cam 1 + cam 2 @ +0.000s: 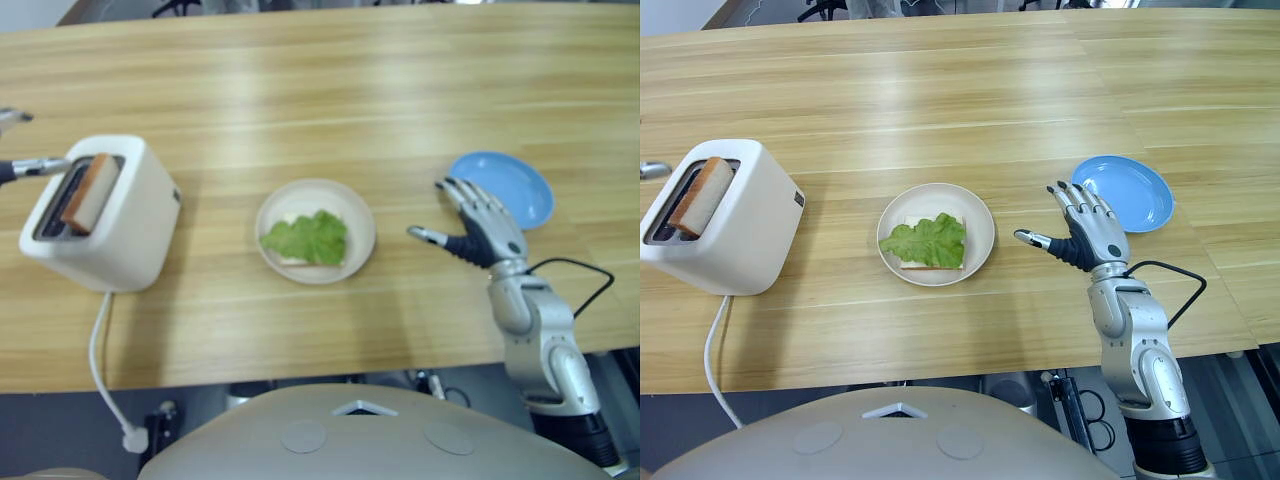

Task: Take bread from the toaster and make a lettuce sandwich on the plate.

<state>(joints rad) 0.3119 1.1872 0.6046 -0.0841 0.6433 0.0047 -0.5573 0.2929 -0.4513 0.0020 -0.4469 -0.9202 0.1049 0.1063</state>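
- table (940, 90): one; wood; everything sits on its near half, I'd guess to keep it within arm's reach
- toaster (750, 230): one; near left, slot facing up so the top slice (702, 195) can lift straight out
- right hand (1090, 235): right of centre, between the two plates, over the table; fingers wide and spread, holding nothing; reads as parked clear of the build spot so the left side can work
- plate (975, 215): white, centre; this is where the sandwich is built, so it lies about midway between the hands
- blue plate (1130, 190): right of the white one, just beyond the right hand; no part in the remaining step as far as I can judge; two plates in all
- lettuce (925, 242): one green piece as far as I can tell; lies on the base slice (912, 221) and covers most of it
- slices: two in all; the top slice stands on edge in the toaster slot, sticking up and a little tilted; the base slice lies flat on the white plate, only its edges showing from under the lettuce
- left hand (35, 167): at the far left edge, tip just beside the top slice; likely there to pull it; touching or not: can't tell; fingers wide; two hands in all
- cord (92, 345): one; runs from the toaster off the near edge
- status, my read: only the top slice is missing; next it has to come out, go right and be laid on the lettuce
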